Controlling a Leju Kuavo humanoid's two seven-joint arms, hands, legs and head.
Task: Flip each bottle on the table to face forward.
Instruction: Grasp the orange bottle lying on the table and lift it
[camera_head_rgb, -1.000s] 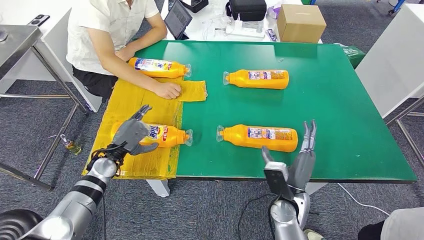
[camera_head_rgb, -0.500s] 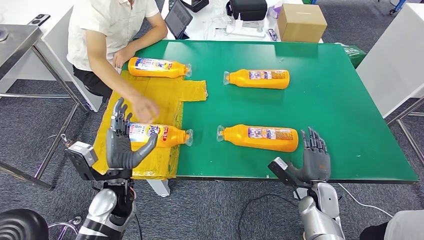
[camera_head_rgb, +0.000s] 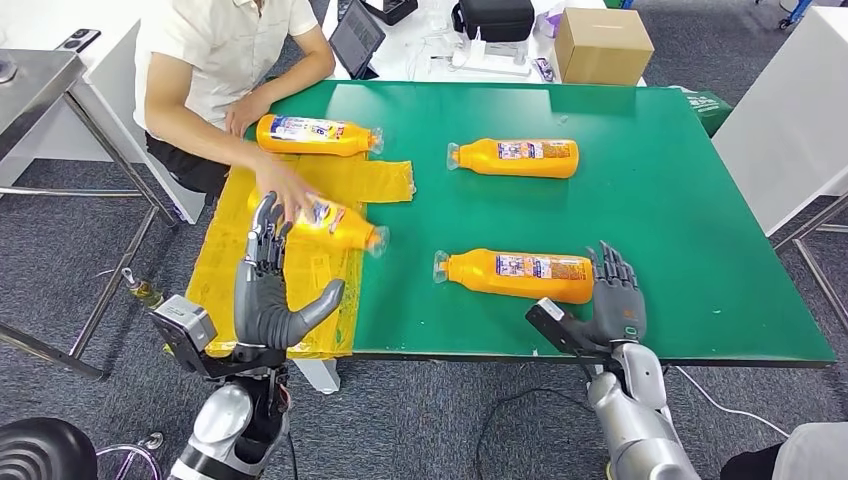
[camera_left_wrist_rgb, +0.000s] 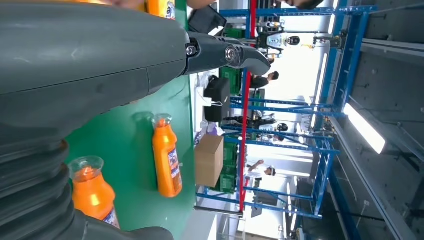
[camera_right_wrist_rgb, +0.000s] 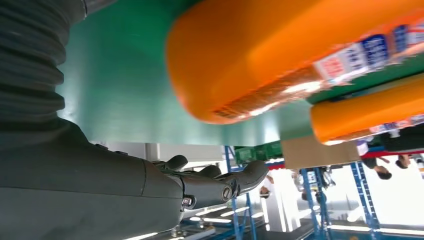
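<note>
Several orange bottles lie on their sides on the green table (camera_head_rgb: 680, 200). One is at the back left (camera_head_rgb: 315, 135), one at the back right (camera_head_rgb: 520, 157), one at the front right (camera_head_rgb: 520, 275). A person's hand (camera_head_rgb: 285, 195) grips the fourth bottle (camera_head_rgb: 340, 225), which is tilted over the yellow mat (camera_head_rgb: 300, 300). My left hand (camera_head_rgb: 270, 290) stands upright and open at the table's front left edge, just short of that bottle. My right hand (camera_head_rgb: 615, 295) is open, fingers apart, close beside the front right bottle's base (camera_right_wrist_rgb: 280, 60).
A seated person leans in at the table's back left corner. Behind the table stand a cardboard box (camera_head_rgb: 600, 45), a black case (camera_head_rgb: 495, 18) and a tablet (camera_head_rgb: 355, 38). A metal bench (camera_head_rgb: 40, 80) flanks the left and a white table (camera_head_rgb: 790, 110) the right.
The person's hand has taken the front left bottle and shifted it back and right, tilted. My left hand rose upright. My right hand moved in towards the front right bottle's base.
</note>
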